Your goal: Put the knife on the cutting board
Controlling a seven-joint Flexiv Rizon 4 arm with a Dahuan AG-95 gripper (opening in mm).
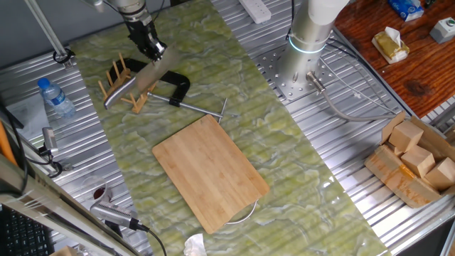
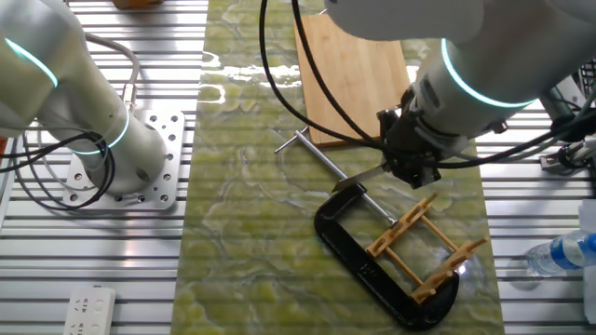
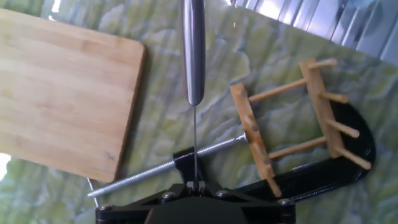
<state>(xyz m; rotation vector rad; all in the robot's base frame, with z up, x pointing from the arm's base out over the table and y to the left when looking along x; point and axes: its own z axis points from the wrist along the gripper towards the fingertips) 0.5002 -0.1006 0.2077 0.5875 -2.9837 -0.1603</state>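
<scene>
Hand view shows our hand (image 3: 194, 186) clenched on the one knife (image 3: 193, 50), carrying it edge-down above the tabletop (image 3: 161, 124), between one cutting board (image 3: 62, 87) on the left and one peg rack (image 3: 292, 124), one black clamp (image 3: 348, 155) on the right.

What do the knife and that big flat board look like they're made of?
The knife, held in the pincer, looks all steel: grey blade, glossy rounded handle. The cutting board looks like bamboo or light wood: pale brown, fine straight grain, matte.
</scene>
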